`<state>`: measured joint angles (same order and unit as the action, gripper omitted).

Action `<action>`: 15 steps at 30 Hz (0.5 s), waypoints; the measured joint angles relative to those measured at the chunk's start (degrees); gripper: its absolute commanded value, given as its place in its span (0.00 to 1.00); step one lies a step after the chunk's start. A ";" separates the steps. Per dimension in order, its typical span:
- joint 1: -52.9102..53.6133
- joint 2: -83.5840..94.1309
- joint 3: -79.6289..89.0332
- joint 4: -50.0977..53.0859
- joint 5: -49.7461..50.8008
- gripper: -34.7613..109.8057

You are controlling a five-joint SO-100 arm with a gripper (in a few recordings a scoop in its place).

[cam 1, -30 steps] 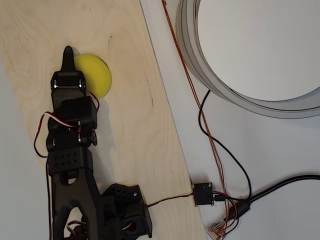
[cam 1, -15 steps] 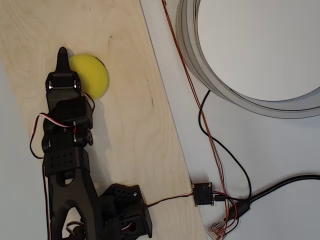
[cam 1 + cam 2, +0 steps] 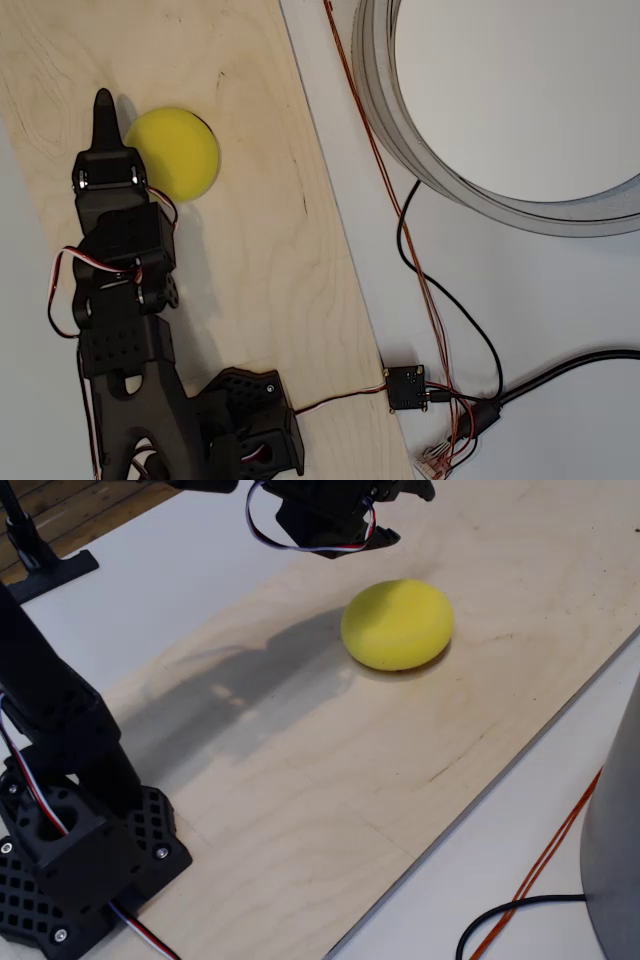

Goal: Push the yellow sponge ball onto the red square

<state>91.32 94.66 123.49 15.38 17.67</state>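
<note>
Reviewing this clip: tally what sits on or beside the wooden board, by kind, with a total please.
Yellow sponge ball: 1
Black robot arm with gripper: 1
Wooden board: 1
Large grey ring: 1
Small black circuit box: 1
Black cables: at least 2
Thin orange wires: 2
Total: at least 9

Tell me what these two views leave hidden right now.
- Red square: whether it lies under the yellow sponge ball cannot be judged in the overhead or fixed view.
- Hand: open or shut is unclear from overhead, its fingers overlapping; the fixed view's top edge cuts it off.
- Hand-ball contact: unclear from overhead.
</note>
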 measured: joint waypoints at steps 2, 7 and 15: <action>0.62 0.53 0.53 0.00 -0.44 0.38; 3.78 1.76 2.72 0.00 -2.99 0.38; 6.94 12.13 11.34 0.62 -6.06 0.38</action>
<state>98.26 106.79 134.82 16.00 11.60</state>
